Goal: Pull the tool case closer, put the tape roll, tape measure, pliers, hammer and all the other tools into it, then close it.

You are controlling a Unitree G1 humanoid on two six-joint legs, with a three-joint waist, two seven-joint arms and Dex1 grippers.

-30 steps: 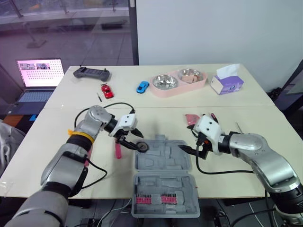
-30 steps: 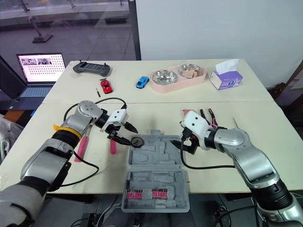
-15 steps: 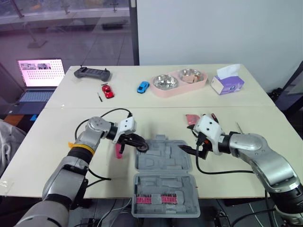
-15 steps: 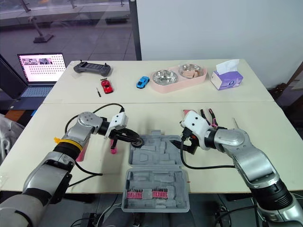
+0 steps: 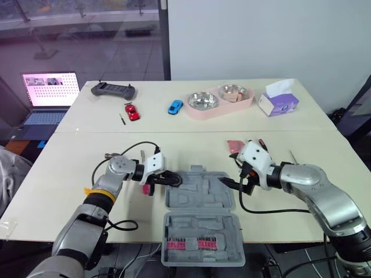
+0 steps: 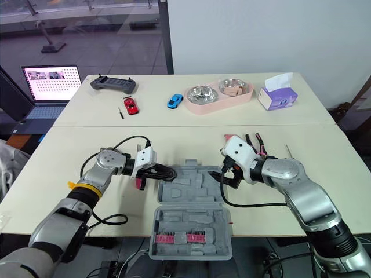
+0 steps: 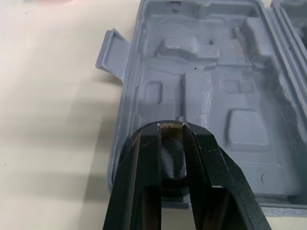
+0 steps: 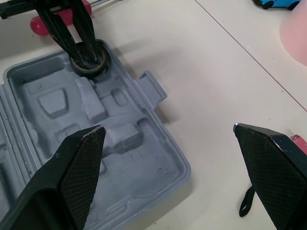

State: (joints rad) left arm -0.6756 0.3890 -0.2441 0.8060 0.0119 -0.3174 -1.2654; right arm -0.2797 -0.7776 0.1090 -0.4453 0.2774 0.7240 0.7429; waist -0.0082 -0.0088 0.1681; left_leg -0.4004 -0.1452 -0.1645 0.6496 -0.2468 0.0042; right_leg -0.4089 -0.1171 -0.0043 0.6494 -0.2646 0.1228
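The grey tool case point(image 5: 200, 200) lies open near the table's front edge, its lid half point(image 5: 202, 240) holding pink bits. My left gripper point(image 5: 174, 179) is shut inside the dark tape roll point(image 8: 89, 72), low over the case's far left corner. The roll's wall sits around the fingers point(image 7: 144, 182). My right gripper point(image 5: 229, 183) hovers open at the case's right rim, holding nothing. A pink-handled tool point(image 5: 145, 187) lies just left of the case, partly hidden by my left arm. Pliers point(image 6: 255, 142) and a pink item point(image 5: 234, 145) lie behind my right wrist.
At the back stand a pink double bowl point(image 5: 219, 99), a tissue box point(image 5: 277, 103), a red toy car point(image 5: 131, 111), a blue toy car point(image 5: 174, 106) and a black controller point(image 5: 113, 89). A small screwdriver point(image 5: 121, 119) lies near the red car. A laptop point(image 5: 49, 95) sits off the table's left.
My left gripper has closed and come down at the tape roll, from above the case's far left corner to low over it. The right arm has not moved.
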